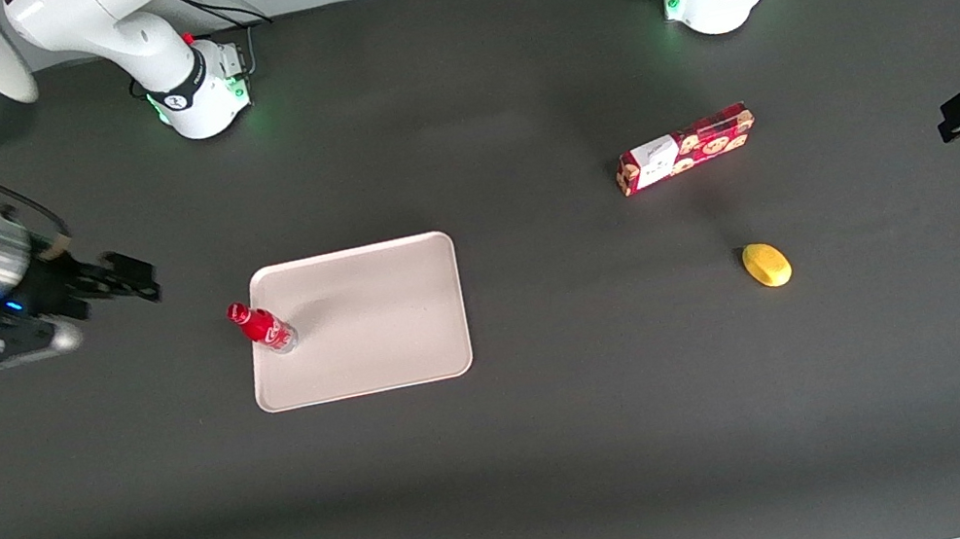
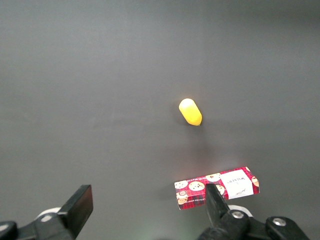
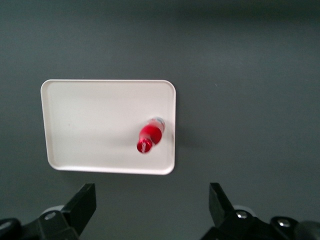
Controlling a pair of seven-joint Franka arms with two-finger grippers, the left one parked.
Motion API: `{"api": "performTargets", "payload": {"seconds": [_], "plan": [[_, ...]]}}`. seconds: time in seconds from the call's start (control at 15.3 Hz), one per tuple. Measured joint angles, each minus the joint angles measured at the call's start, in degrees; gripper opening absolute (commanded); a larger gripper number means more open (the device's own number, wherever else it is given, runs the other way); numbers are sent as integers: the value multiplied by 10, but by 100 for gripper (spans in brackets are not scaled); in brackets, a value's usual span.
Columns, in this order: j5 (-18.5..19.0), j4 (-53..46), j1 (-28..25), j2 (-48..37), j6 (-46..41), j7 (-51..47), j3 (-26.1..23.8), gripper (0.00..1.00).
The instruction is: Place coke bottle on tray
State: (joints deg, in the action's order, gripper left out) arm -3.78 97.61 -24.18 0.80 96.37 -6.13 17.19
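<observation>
The coke bottle point(image 1: 262, 327) stands upright on the tray point(image 1: 381, 326), close to the rim at the working arm's end. The gripper point(image 1: 136, 276) hangs above the table, well apart from the tray toward the working arm's end, fingers spread wide and holding nothing. The placing looks done; what remains is likely only pulling the arm clear without brushing the bottle
</observation>
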Motion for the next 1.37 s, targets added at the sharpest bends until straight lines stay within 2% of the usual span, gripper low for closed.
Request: {"api": "performTargets", "payload": {"seconds": [0.26,0.59,0.92,1.37], "plan": [[0,5,61,-51,-45,16,-6,100],[0,23,176,-53,-47,16,-125,100],[29,23,194,-42,-41,15,-133,100],[31,4,208,-36,-35,16,-110,100]]}}
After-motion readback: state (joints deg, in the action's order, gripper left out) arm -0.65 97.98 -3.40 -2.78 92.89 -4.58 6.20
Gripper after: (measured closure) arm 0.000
